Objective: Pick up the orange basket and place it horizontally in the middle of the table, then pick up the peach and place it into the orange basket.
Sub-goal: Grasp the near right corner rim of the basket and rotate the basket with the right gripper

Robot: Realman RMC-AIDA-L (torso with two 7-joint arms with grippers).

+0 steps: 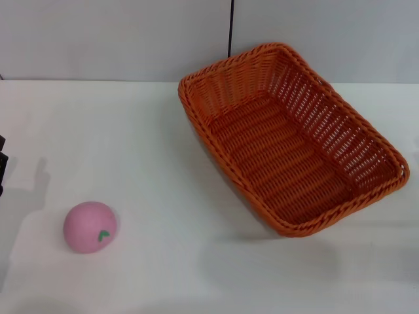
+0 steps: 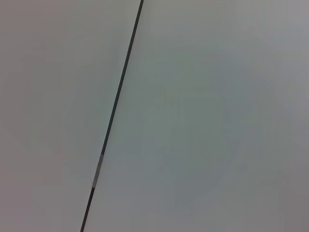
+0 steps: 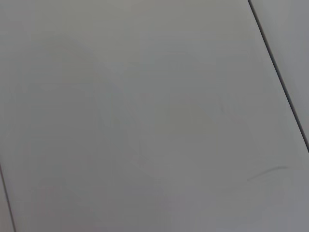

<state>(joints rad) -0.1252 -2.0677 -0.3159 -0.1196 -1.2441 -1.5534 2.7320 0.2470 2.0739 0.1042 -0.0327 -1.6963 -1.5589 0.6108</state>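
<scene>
Peach: small round pink fruit with a green leaf mark on its near right side. It sits alone on the tabletop, nearest the camera in the head view, well apart from the orange basket and to its near left. Nothing touches it.

Orange basket: large rectangular woven basket with sloping open-weave walls and a braided rim. It stands upright and open side up on the tabletop, on the right half of the head view. Its long axis runs diagonally, from the far corner by the back edge of the tabletop down to the near right corner close to the right border of the view. The inside holds nothing.

Tabletop: plain white surface carrying both items. Faint shadows fall on it left of the peach and in front of the basket.

Wall: pale grey panels behind the tabletop, with a thin dark vertical seam just behind the basket's far corner. Both wrist views show only such pale panels crossed by dark seams.

Left gripper: not visible in any view; whether it is spread or closed cannot be told. A dark edge shows at the left border, left of the peach.

Right gripper: not visible in any view; its state cannot be told either.
</scene>
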